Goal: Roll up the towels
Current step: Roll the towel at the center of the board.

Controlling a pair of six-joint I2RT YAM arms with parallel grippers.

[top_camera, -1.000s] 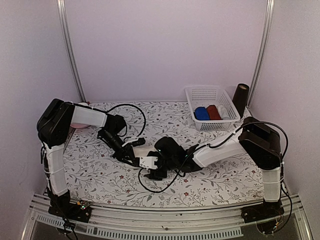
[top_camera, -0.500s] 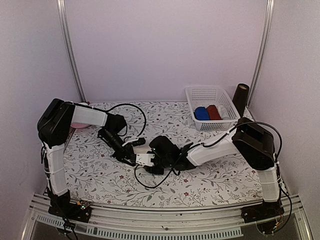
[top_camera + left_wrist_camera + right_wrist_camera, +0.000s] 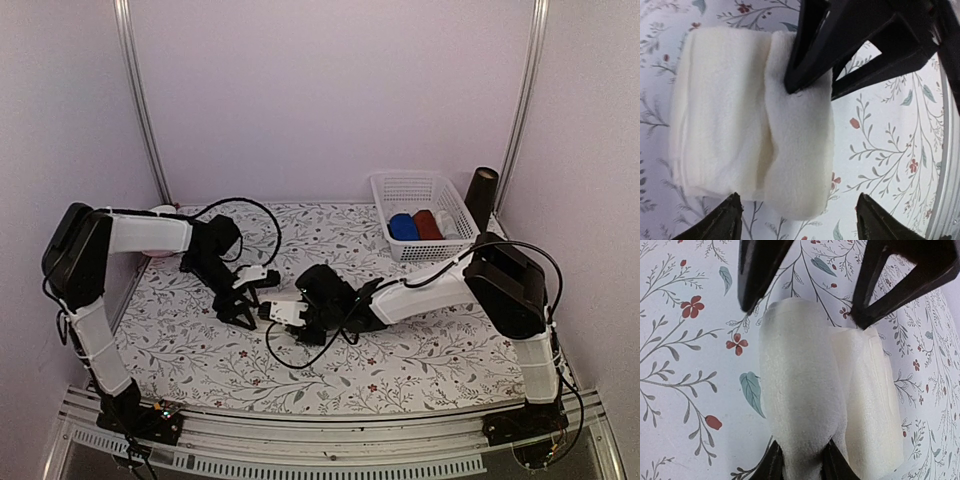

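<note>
Cream towel (image 3: pixel 740 115), where is it?
In the middle of the bench (image 3: pixel 420 350), lying flat, with one long side rolled over into a fat fold. The other long edge shows stacked layers.
And the pincers?
Right pincer (image 3: pixel 802 452) pinches one end of that fold. Left pincer (image 3: pixel 799 202) is spread wide, its fingers straddling the opposite end, just off the cloth.
How much room is around it?
Bare floral bench shows on every side of the towel. The right arm's black cable (image 3: pixel 298 367) loops over the bench just in front of it.
And the blue towel (image 3: pixel 403 226)?
Rolled, in the white basket (image 3: pixel 405 180) at the far right corner, well apart, beside a dark red roll (image 3: pixel 427 223).
</note>
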